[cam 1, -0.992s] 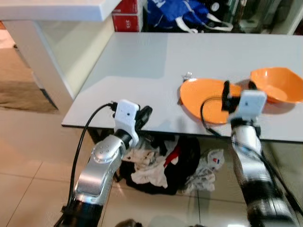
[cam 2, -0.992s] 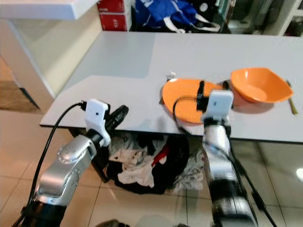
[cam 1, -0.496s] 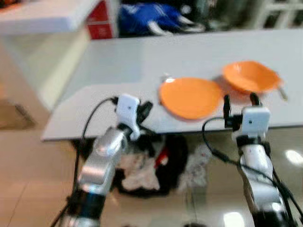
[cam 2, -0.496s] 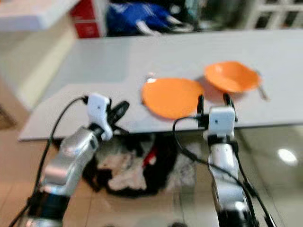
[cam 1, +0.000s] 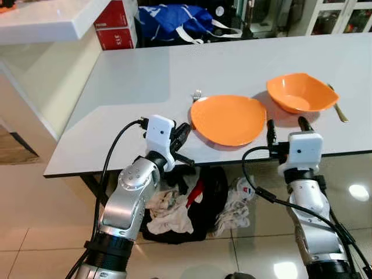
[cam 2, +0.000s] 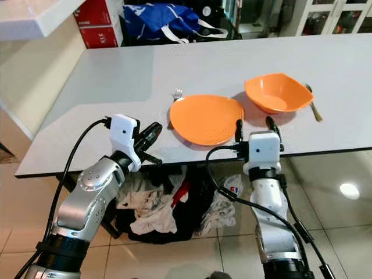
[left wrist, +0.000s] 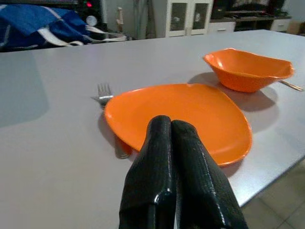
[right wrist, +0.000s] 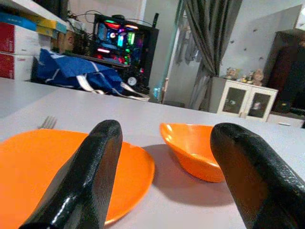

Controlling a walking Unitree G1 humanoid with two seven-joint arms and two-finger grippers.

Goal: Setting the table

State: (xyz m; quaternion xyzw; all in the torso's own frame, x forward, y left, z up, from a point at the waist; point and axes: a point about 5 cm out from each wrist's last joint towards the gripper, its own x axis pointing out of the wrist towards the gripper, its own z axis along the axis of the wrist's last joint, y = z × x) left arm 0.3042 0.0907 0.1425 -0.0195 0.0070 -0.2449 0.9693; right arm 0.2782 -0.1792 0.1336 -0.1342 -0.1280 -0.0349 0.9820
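The bench has a smooth, matt pale-grey top with a soft sheen. The plate and the bowl at its 2 o'clock look like smooth orange plastic, faintly glossy. The fork at the plate's 10 o'clock is shiny metal. Both grippers have slightly glossy black fingers with a fine texture. The arms are brushed silver metal with white plastic wrist housings. The floor is glossy tile, with crumpled cloth lying on it.
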